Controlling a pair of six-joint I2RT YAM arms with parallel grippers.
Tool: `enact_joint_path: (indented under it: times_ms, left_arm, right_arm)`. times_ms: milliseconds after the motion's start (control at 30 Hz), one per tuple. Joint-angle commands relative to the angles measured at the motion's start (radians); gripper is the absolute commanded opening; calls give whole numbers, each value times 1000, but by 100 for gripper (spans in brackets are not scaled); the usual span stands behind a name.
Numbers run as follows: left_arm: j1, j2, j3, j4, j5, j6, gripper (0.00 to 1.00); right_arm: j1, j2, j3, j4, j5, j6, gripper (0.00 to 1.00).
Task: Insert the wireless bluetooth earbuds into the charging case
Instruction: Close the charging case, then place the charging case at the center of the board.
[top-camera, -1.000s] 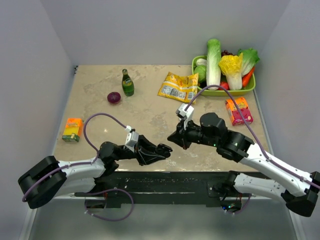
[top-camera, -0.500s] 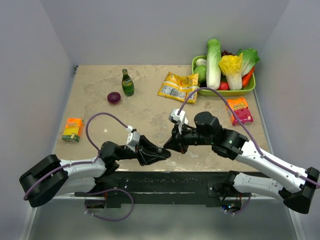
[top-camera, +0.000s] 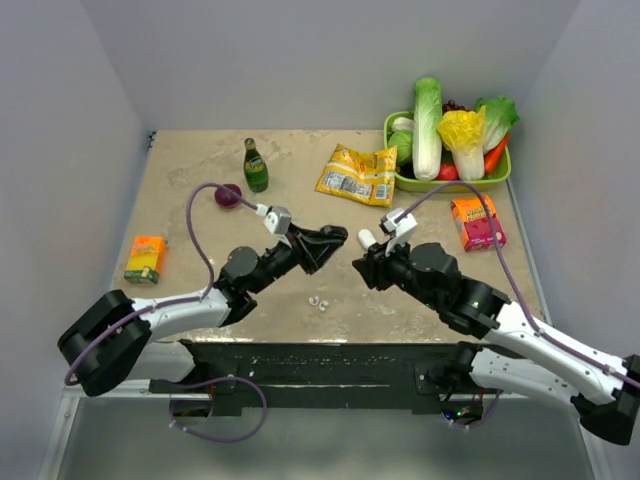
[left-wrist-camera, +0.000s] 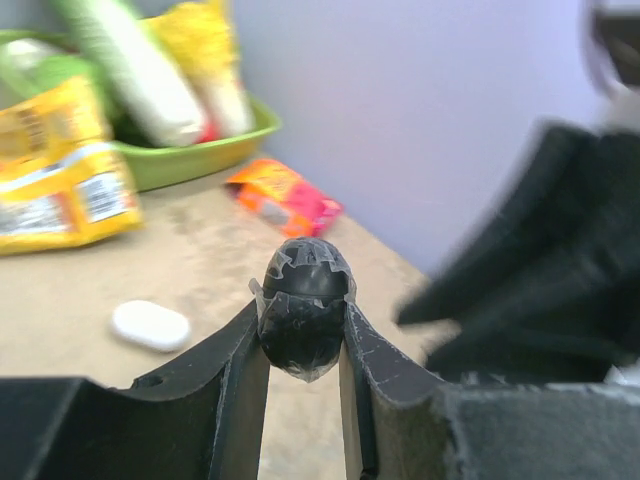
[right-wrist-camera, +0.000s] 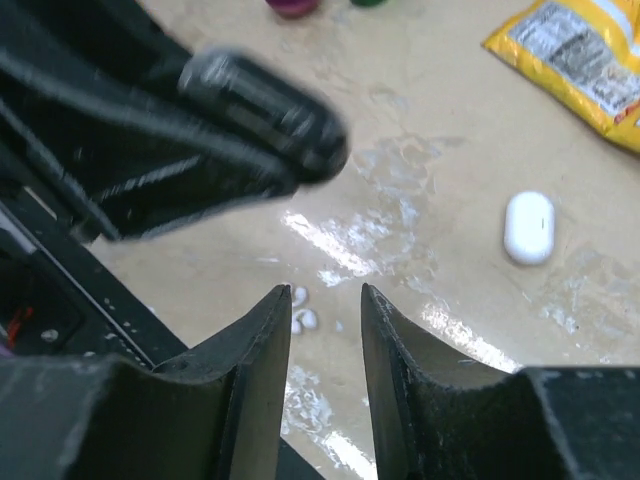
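Top external view: your left arm runs from its base at the lower left up and to the right, high over the table (top-camera: 200, 190). It carries the left gripper (top-camera: 333, 236) raised near the middle. Your right arm comes in from the lower right, bent at the elbow. The right gripper (top-camera: 362, 266) points up and left toward the other one, and the two tips are near each other but apart. The charging case (top-camera: 366, 238) lies flat on the table between the two tips, just beside the right gripper. The two earbuds (top-camera: 318, 302) lie side by side on the table, nearer the bases and below the gap between the grippers.

Left wrist view: the left fingers are pinched on a dark rounded object (left-wrist-camera: 305, 285) with clear film wrinkled over it; you cannot tell what it is. The case lies on the table beyond it, off to the left. The right arm is a dark blur at the right edge.

Right wrist view: the right fingers stand slightly apart with nothing between them, angled down at the table. The earbuds show on the table through that gap. The case lies off to the right, well apart from them.
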Motion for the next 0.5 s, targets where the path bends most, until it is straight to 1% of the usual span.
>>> enact_joint_path:
  times_ms: [0, 33, 133, 167, 300, 467]
  left_arm:
    - [108, 162, 124, -214, -191, -65, 0]
    - [132, 201, 170, -258, -136, -92, 0]
    - [202, 334, 231, -281, -57, -126, 0]
    - [212, 391, 244, -284, -47, -129, 0]
    - [260, 509, 296, -286, -5, -129, 0]
    - [292, 630, 385, -347, 29, -123, 0]
  right_arm:
    - [1, 54, -23, 29, 57, 38, 39]
    - [1, 46, -42, 36, 46, 41, 39]
    - [-1, 10, -77, 69, 22, 47, 40]
    - [1, 4, -82, 70, 23, 50, 41]
    - [1, -4, -89, 59, 23, 55, 42]
    - [1, 20, -88, 53, 34, 66, 42]
